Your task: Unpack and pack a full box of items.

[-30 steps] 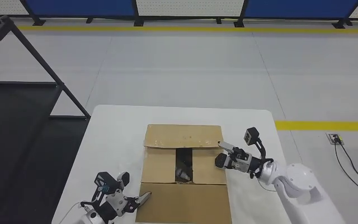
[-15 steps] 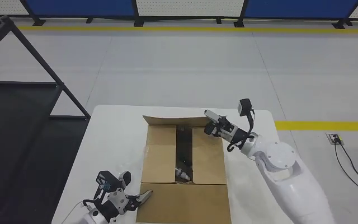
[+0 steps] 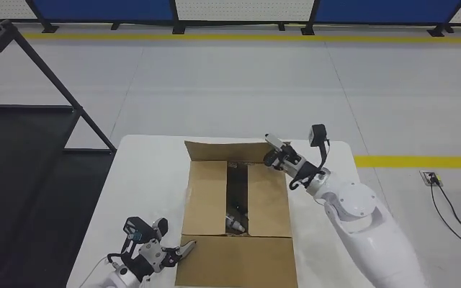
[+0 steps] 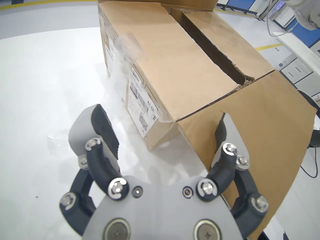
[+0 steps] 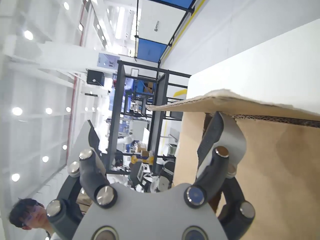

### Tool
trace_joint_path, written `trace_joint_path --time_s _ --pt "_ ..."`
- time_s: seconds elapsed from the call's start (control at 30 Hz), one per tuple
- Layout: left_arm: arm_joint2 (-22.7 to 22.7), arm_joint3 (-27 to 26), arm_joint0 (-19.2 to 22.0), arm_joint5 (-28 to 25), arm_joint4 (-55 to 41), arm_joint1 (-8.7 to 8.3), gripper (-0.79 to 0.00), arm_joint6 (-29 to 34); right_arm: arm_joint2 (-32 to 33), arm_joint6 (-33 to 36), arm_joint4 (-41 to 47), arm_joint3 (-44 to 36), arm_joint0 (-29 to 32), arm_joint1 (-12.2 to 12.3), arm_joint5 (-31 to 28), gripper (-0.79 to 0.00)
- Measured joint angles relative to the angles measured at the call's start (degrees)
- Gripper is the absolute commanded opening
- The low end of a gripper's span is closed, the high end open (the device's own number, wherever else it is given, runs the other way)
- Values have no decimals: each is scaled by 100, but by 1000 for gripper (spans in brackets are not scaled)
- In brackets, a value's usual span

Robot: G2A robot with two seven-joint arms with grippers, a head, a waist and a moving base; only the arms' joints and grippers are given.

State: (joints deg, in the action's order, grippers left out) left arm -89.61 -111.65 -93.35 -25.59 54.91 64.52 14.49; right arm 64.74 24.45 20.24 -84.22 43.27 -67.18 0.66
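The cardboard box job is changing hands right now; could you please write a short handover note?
Left gripper: open, by the box at its near flap, which lies folded outward.
Right gripper: open, at the edge of the upright far flap.
The box stands on the table; both side flaps lie across the top, with items visible through the gap.
Done: end flaps opened.
Left: open side flaps, unpack, repack.

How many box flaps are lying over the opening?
2: left flap and right flap, not quite meeting. The far flap and near flap are open.
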Motion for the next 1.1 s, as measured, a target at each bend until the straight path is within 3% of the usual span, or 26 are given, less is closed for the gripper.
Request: trace_joint_path --time_s 0.23,0.37,0.53,0.8,0.93,1.1 --pt "9 -9 13 25 39 -9 0 3 -832 -1409 91 1296 -864 -416 -155 0" --pt "-13 -23 -59 75 26 -11 0 -49 -1225 -1539 72 2070 -1354 -625 -5 0" --pt "-30 -50 -155 94 29 -14 0 -109 -1430 -1380 33 2673 -1716 -781 189 0" --pt "-22 -79 -215 70 75 -21 0 -185 -1506 -1089 -34 3170 -2065 -923 968 0" --pt "-37 -91 -249 81 80 -24 0 -242 -1273 -911 197 2992 -1930 -916 515 0" --pt "-178 -89 -301 229 -68 -20 0 -449 -876 132 430 2283 -1510 -761 277 0"
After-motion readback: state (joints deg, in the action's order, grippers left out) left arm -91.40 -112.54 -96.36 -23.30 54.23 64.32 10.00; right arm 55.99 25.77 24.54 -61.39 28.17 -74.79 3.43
